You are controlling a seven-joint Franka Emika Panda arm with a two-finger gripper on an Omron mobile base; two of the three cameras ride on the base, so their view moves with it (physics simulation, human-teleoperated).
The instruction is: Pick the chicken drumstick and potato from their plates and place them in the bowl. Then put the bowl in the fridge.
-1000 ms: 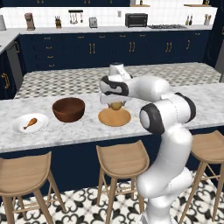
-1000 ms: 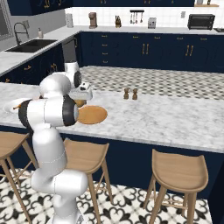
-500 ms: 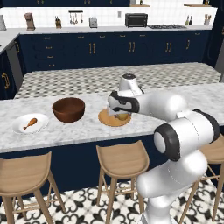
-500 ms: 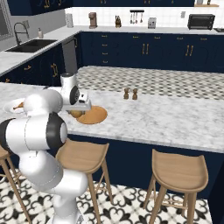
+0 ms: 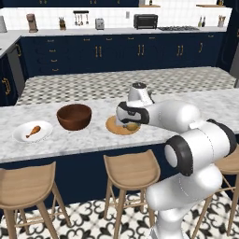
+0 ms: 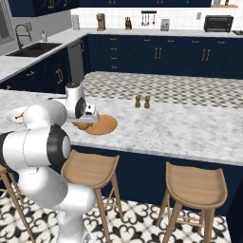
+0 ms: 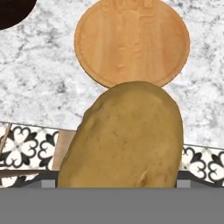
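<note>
Wooden plate (image 5: pixel 113 127): bare – the hand view shows its whole top with nothing on it, lying below and ahead of the gripper.
Gripper (image 5: pixel 130 121): well up and short of that plate, over the counter's front edge, jaws set wide and clamped on the potato; the fingertips themselves are hidden behind it in the hand view.
Potato (image 5: pixel 133 126): yellowish-tan, hanging between the jaws directly under the hand and off the plate; in the hand view it bulks up close to the camera.
Bowl (image 5: pixel 73 116): dark wood, nothing to be seen in it, out to the gripper's side across a strip of marble counter (image 5: pixel 93 137), apart from the wooden plate.
Drumstick (image 5: pixel 33 131): farther off on the same side, beyond the bowl, lying on the white plate (image 5: pixel 21 136).
Step, as I judge it: potato lifted; carry to the bowl comes next, the drumstick and fridge not yet done.
Risk – slip: the potato is round and smooth and the jaws are near their widest, so a quick sideways swing could roll it out onto the counter or over the edge toward the stools.
Risk – rim: the hand rides well up; crossing too low could knock the bowl's thick rim and shove it toward the white plate.
Risk – release: letting go high or off-centre could bounce the potato back out.
</note>
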